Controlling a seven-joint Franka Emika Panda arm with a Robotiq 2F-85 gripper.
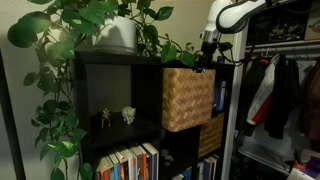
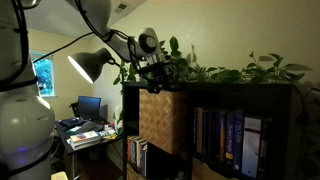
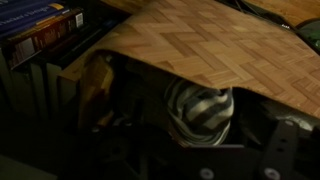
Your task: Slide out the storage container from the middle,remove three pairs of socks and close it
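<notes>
The storage container [image 1: 187, 98], a light tan woven wicker cube, sticks out forward from the top row of a black shelf unit; it shows in both exterior views [image 2: 163, 120]. My gripper [image 1: 207, 52] hangs at the container's top rim [image 2: 152, 72]. In the wrist view a rolled pair of grey-and-white striped socks [image 3: 200, 108] sits between my dark jaws [image 3: 200, 128], next to the wicker wall [image 3: 200, 40]. The jaws are open around the roll. The container's inside is dark and partly visible.
A leafy plant in a white pot [image 1: 112, 32] stands on top of the shelf. A smaller darker basket [image 1: 210, 137], books [image 1: 125, 162] and small figurines [image 1: 118, 116] fill other cubbies. Clothes [image 1: 280, 90] hang beside the shelf. A lamp [image 2: 90, 65] and desk [image 2: 85, 130] stand beyond.
</notes>
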